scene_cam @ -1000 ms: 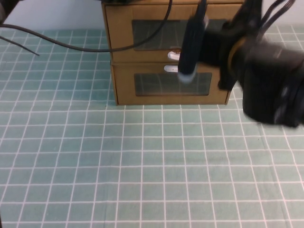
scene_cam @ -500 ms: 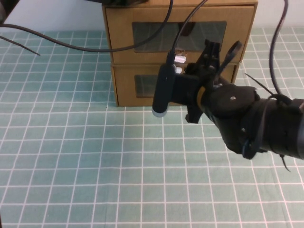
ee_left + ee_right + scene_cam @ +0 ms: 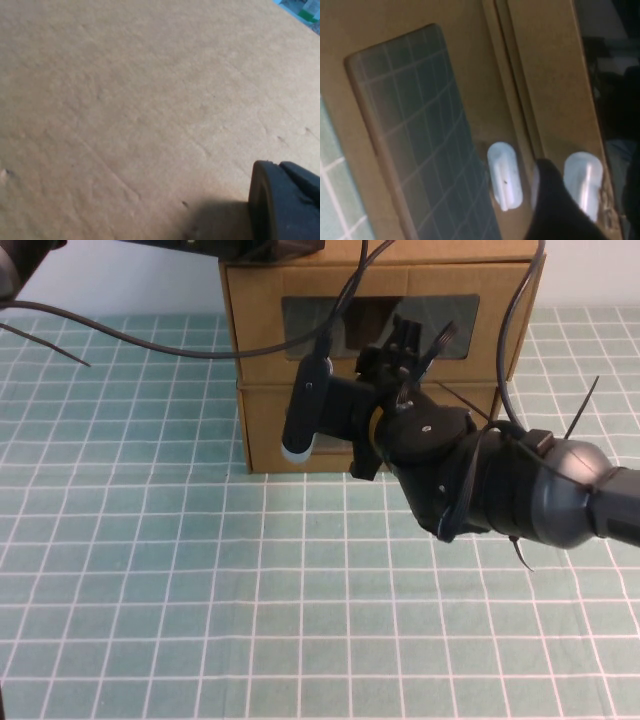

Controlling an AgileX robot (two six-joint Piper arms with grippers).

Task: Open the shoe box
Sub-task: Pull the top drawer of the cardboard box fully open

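My right gripper [image 3: 424, 335] hangs partly spread and empty before the stacked shoe boxes [image 3: 262, 435] on the table [image 3: 150, 590], one finger [image 3: 555, 210] beside a white handle [image 3: 504, 175]. The left gripper [image 3: 282, 205] is close over the cardboard top; I cannot tell its state.

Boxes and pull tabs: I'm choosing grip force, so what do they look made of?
Boxes: brown cardboard, matte, with faint creases and dents. Tabs: probably translucent whitish plastic, smooth, slightly glossy. Right gripper is in front of the boxes, by the tabs; left gripper is above their top.
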